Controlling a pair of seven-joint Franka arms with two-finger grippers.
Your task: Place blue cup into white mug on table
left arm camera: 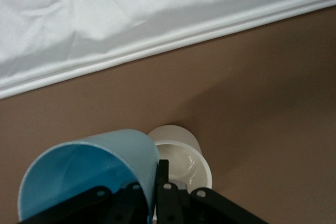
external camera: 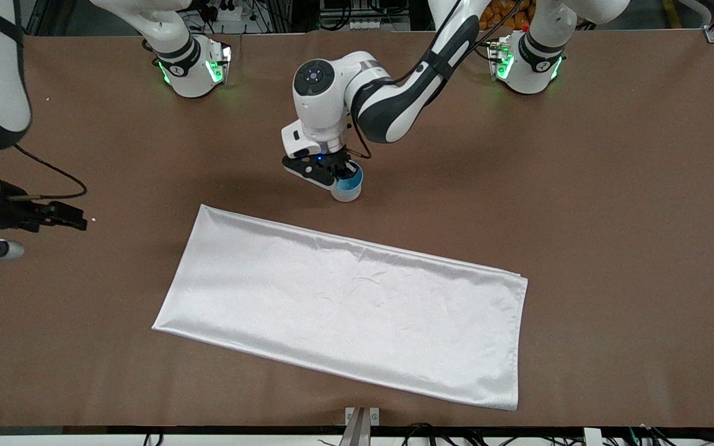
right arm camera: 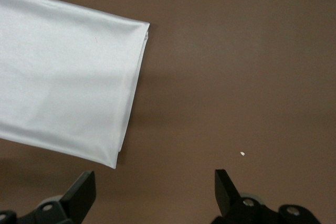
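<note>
White satin cloth (external camera: 344, 310) lies nearest on the worktop (external camera: 611, 186), while above its farther edge the left gripper (external camera: 332, 170) pinches the light, slick blue cup (left arm camera: 89, 174) by its rim over the white mug (left arm camera: 181, 158); the right gripper (right arm camera: 155, 192) waits, fingers spread.

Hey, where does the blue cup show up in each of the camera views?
Front view: the blue cup sits in the left pincer, just above the white cloth's farther edge.
Left wrist view: blue cup in the lower corner, clamped at its rim, beside the white mug.
Right wrist view: not in it.
Shared landmark: the white cloth.
</note>
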